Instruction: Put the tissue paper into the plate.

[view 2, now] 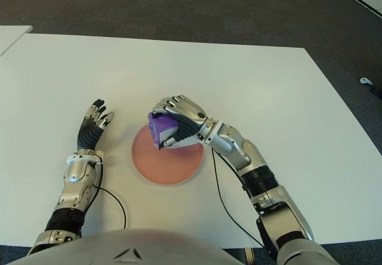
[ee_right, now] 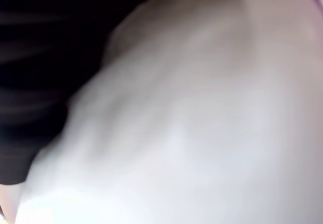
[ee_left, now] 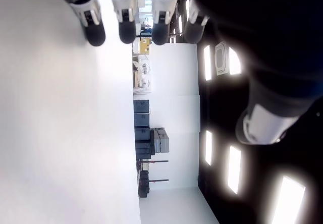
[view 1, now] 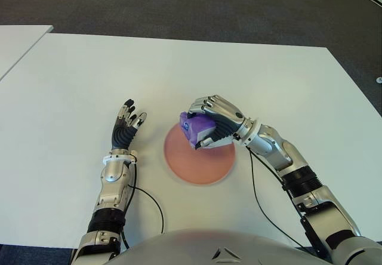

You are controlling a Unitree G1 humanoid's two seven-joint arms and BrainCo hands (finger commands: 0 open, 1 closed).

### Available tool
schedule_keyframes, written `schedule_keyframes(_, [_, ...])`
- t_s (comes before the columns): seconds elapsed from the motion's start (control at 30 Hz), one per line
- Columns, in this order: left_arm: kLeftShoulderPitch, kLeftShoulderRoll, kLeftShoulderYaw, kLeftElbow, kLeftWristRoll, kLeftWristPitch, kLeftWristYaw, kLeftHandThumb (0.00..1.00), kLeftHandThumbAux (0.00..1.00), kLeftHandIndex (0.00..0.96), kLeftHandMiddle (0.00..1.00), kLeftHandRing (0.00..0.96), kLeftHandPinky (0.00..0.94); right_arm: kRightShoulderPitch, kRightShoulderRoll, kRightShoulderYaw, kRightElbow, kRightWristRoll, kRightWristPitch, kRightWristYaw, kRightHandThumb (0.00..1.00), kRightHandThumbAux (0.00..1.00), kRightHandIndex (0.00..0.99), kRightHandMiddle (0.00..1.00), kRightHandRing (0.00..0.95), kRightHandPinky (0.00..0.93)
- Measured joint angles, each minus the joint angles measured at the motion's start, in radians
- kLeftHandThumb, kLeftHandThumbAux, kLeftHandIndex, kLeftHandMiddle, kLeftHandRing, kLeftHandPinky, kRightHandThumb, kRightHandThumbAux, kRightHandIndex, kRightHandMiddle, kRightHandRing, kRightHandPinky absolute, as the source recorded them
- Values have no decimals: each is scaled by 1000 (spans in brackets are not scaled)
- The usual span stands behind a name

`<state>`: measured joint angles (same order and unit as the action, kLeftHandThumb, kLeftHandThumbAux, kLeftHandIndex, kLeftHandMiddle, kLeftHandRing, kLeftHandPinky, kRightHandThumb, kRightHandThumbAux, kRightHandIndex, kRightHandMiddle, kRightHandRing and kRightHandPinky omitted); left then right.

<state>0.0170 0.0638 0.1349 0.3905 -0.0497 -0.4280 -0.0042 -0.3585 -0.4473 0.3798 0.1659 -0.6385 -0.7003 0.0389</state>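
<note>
A purple tissue pack (view 1: 194, 126) is held in my right hand (view 1: 210, 123), whose fingers curl around it. The hand and pack hover over the far edge of the pink plate (view 1: 199, 159), which lies on the white table (view 1: 268, 80). I cannot tell if the pack touches the plate. In the right wrist view a pale surface (ee_right: 202, 133) pressed close to the camera fills the picture. My left hand (view 1: 126, 126) shows to the left of the plate, fingers spread and holding nothing.
A second white table (view 1: 18, 41) adjoins at the far left. Dark carpet (view 1: 179, 2) lies beyond the table's far edge. Thin black cables (view 1: 149, 202) run from both wrists across the table near my body.
</note>
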Motion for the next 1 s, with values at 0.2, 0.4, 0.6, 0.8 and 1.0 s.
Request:
schedule_keyframes(0.2, [0,0,0,0,0,0,-1,0,575,10,9,0,0,2,11,13,14,1,-20,2,853,680,396,537,831,818])
schedule_keyframes(0.4, [0,1,-1,0,0,0,-10,0,573,8,4,0,0,2,17,20,26,1,-43,2,852,680,396,536,833,821])
schedule_keyframes(0.6, [0,1,0,0,-1,0,-12,0,574,5,9,0,0,2,17,36,32,15,-57,23,853,680,398,537,817,792])
schedule_keyframes(0.8, [-1,0,-1,0,-6,2,-13,0,579,5,15,0,0,10,26,62,35,151,-57,140,839,683,390,546,654,617])
schedule_keyframes(1.0, [-1,0,-2,0,-8,2,-13,0,575,7,9,0,0,9,27,84,36,256,-67,250,527,646,343,468,451,391])
